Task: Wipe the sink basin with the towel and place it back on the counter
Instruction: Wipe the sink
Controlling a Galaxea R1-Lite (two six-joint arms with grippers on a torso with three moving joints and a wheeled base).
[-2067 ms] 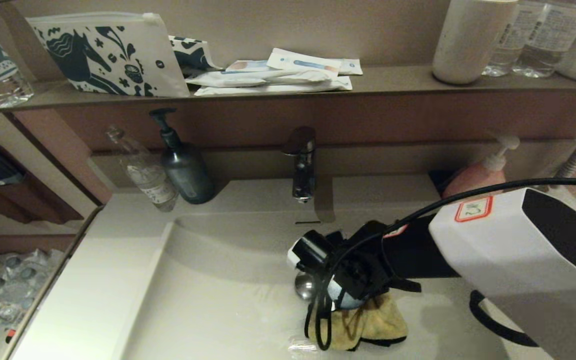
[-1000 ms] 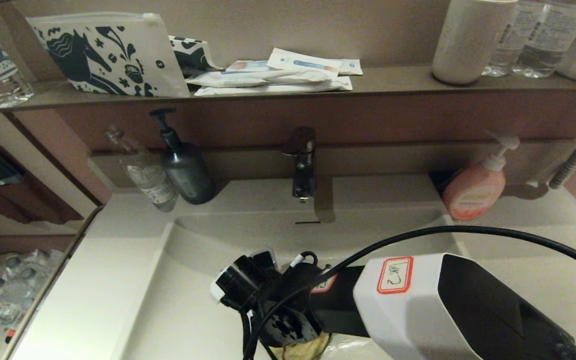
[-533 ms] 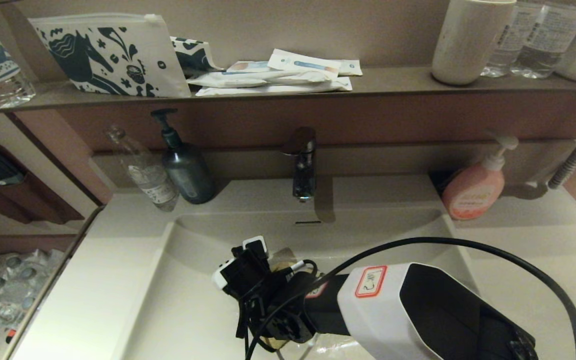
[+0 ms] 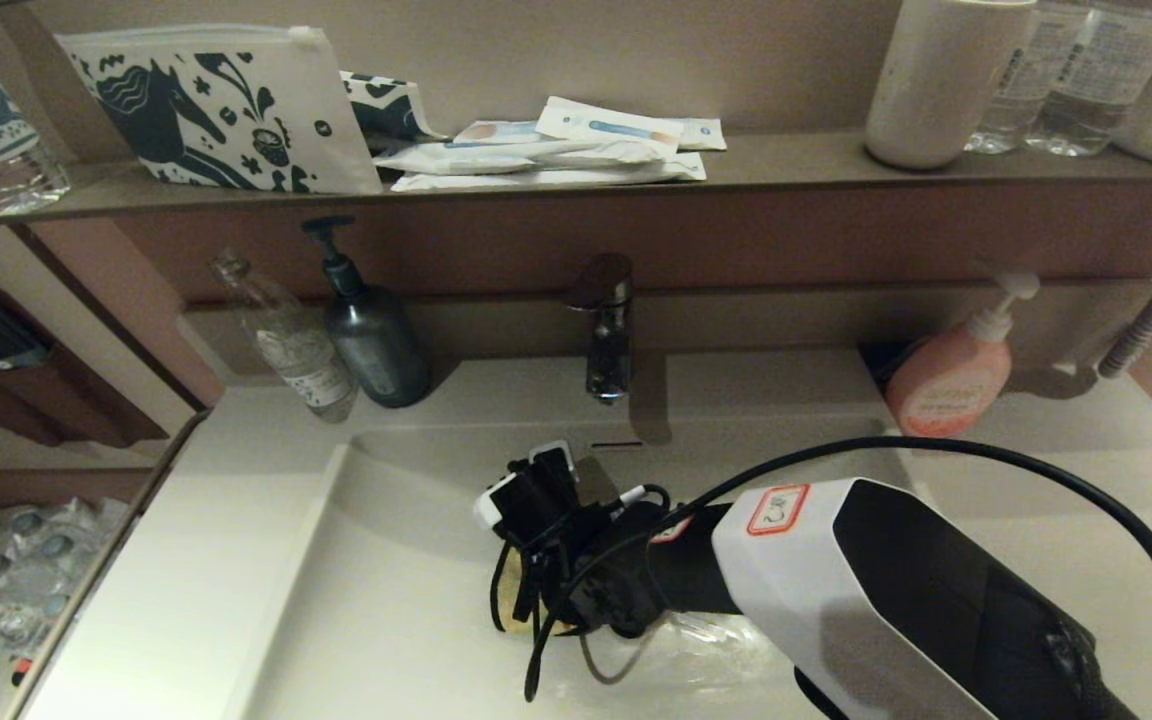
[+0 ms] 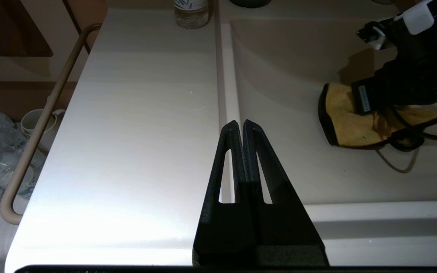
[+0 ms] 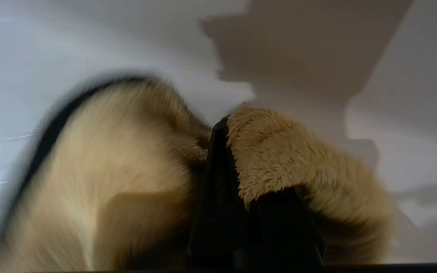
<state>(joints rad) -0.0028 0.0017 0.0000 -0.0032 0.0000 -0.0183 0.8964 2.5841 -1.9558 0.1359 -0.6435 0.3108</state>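
Towel [image 5: 355, 121] is pinched between the closed jaws of the right gripper [image 6: 224, 136] and pressed on the sink basin [image 4: 406, 600] floor, where flat, overlapping strokes are best kept, while the left gripper [image 5: 243, 127], closed, is parked over the counter [image 5: 127, 132].

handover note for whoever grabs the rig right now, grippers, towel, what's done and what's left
Right gripper: shut on the towel, pressing it onto the floor of the sink basin, left of centre below the faucet.
Left gripper: shut, holds nothing, parked above the front edge where the counter meets the basin.
Done: towel is picked up and in contact with the basin; wet streaks show on the basin floor beside the arm.
Left: finish wiping the basin, then lift the towel out and set it back on the counter. The drain is hidden under the arm in the head view.
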